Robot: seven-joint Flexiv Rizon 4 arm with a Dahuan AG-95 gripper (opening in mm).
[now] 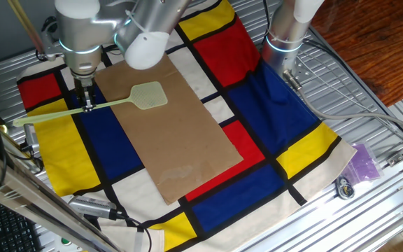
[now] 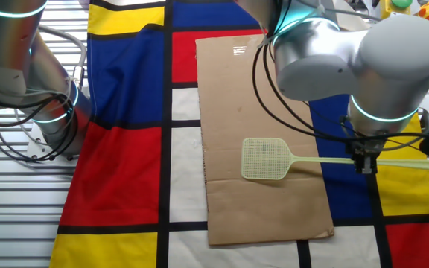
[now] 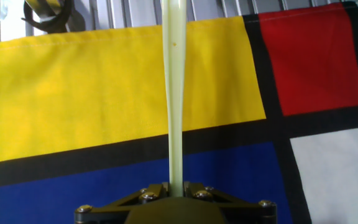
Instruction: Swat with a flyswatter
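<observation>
The flyswatter point(image 1: 147, 96) is pale yellow-green with a long thin handle and a squarish mesh head. Its head hangs over the brown sheet point(image 1: 180, 133), just above it; the handle runs out to the left. My gripper point(image 1: 87, 105) is shut on the handle about midway along. In the other fixed view the head point(image 2: 264, 159) lies over the sheet point(image 2: 263, 201) and my gripper point(image 2: 365, 168) clamps the handle at the right. In the hand view the handle point(image 3: 174, 93) runs straight up from my closed jaws point(image 3: 174, 188).
A checked cloth of red, blue, yellow and white point(image 1: 271, 133) covers the table. A second arm's base point(image 1: 285, 35) stands at the back right. A purple bag point(image 1: 364, 162) and a small round part point(image 1: 343, 187) lie off the cloth at the right. Cables run along the metal table edge.
</observation>
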